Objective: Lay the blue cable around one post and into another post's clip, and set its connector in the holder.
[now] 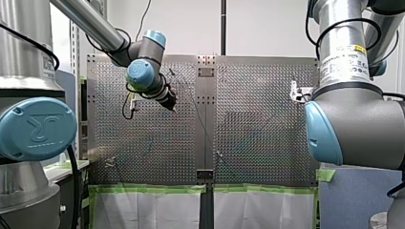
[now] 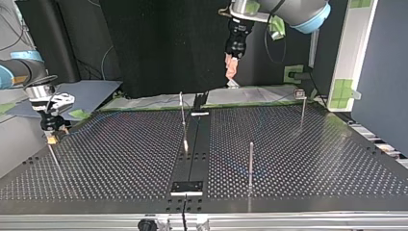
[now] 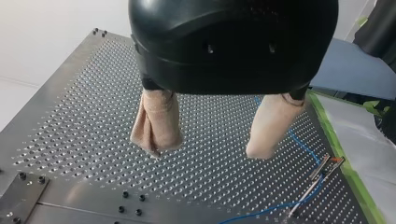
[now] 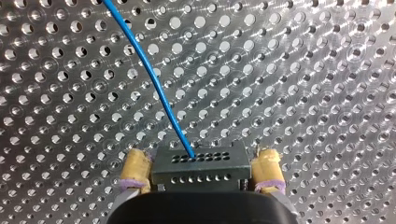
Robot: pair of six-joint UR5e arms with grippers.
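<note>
In the right wrist view the blue cable [image 4: 154,88] runs into a black connector [image 4: 198,165] that sits between my right gripper's [image 4: 201,170] yellow pads [image 4: 135,170]. The jaws stand wide, close on either side of it. In the top view this gripper [image 2: 50,137] is low over the table at the left edge. My left gripper [image 3: 212,144] hangs open and empty, high above the plate, its beige pads [image 3: 156,126] apart; the top view shows it [image 2: 232,70] at the back. Ahead of it the cable [image 3: 299,144] passes a clipped post [image 3: 322,170].
Thin upright posts stand on the perforated table [image 2: 312,159]: one near the middle [image 2: 182,108], one toward the front [image 2: 250,163], one at the back right with a clip [image 2: 302,103]. A dark centre strip [image 2: 190,163] divides the plate. Green tape [image 1: 148,188] lines one edge.
</note>
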